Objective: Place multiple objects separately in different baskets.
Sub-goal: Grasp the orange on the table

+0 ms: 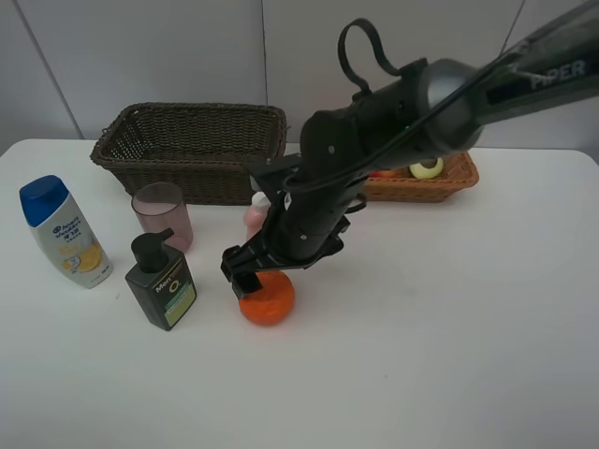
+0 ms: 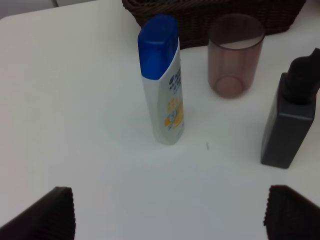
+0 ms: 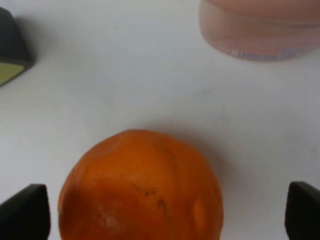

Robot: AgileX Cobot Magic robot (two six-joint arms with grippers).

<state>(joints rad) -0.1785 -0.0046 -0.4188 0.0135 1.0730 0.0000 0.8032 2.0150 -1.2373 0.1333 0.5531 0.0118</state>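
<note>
On the white table (image 1: 449, 355), beside the dark pump bottle (image 1: 161, 285) and in front of the small pink bottle (image 1: 255, 213), sits the orange (image 1: 267, 299). The right gripper (image 1: 251, 271) hangs just above it, jaws spread wide, holding nothing. The orange looks firm, round and dimpled, probably fairly heavy; it is best gripped across its widest middle.

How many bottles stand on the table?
3: shampoo bottle at far left, pump bottle beside it, pink bottle partly hidden behind the arm. Others may be hidden.
</note>
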